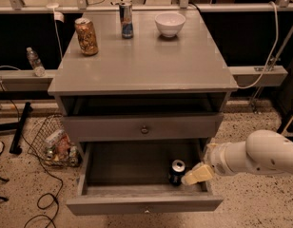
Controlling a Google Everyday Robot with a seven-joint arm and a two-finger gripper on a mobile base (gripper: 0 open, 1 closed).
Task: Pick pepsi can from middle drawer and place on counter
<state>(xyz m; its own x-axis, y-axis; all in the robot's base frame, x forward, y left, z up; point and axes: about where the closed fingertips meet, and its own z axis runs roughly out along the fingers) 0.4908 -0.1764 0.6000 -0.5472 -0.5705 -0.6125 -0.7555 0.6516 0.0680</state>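
Observation:
The pepsi can (176, 172) stands upright in the right part of the open middle drawer (137, 196), dark blue with a silver top. My gripper (196, 175) reaches in from the right on a white arm (258, 153) and sits just right of the can, close to it at can height. The counter (146, 56) is the grey cabinet's flat top above.
On the counter stand an orange-gold can (86, 36), a slim blue-and-silver can (126, 19) and a white bowl (170, 23). A closed knobbed drawer front (144, 127) lies above the open drawer. A wire basket of trash (53, 144) and cables lie on the floor at left.

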